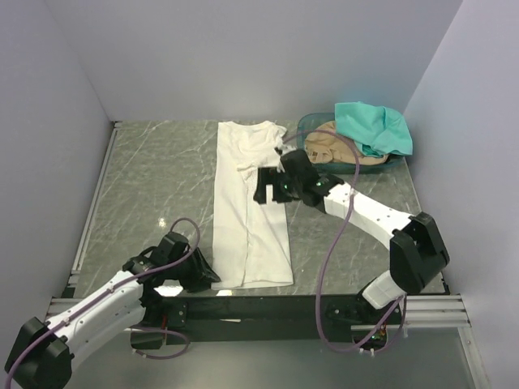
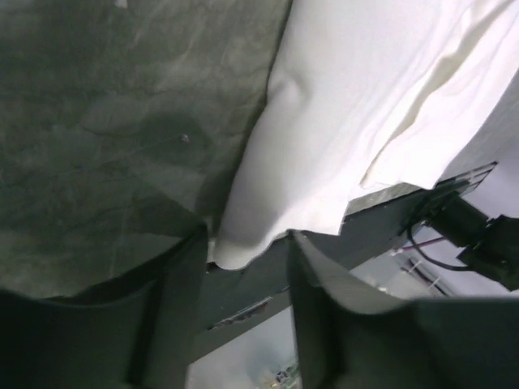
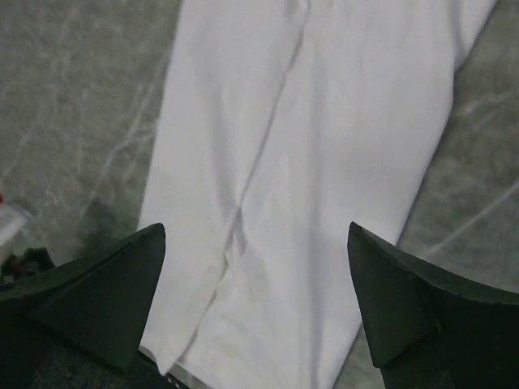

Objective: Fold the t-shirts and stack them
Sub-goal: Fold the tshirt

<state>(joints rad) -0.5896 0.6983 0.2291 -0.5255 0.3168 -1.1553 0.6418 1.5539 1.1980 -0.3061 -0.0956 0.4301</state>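
On the table [image 1: 154, 186] we found the white t-shirt [image 1: 247, 223] laid as a narrow strip — ready, we judged, for a crosswise fold. The teal t-shirt [image 1: 373, 130] and tan t-shirt [image 1: 328, 147] waited in the green basket [image 1: 308, 126]. The right gripper [image 1: 272, 190] hovered wide over the strip; the left gripper [image 2: 247, 279] stood open astride its near hem corner.

We see a round translucent green basket [image 1: 308, 126] on the grey marbled tabletop [image 1: 162, 186], beyond and to the right of the right fingers [image 1: 261, 186]. Pale walls [image 1: 243, 57] enclose three sides.
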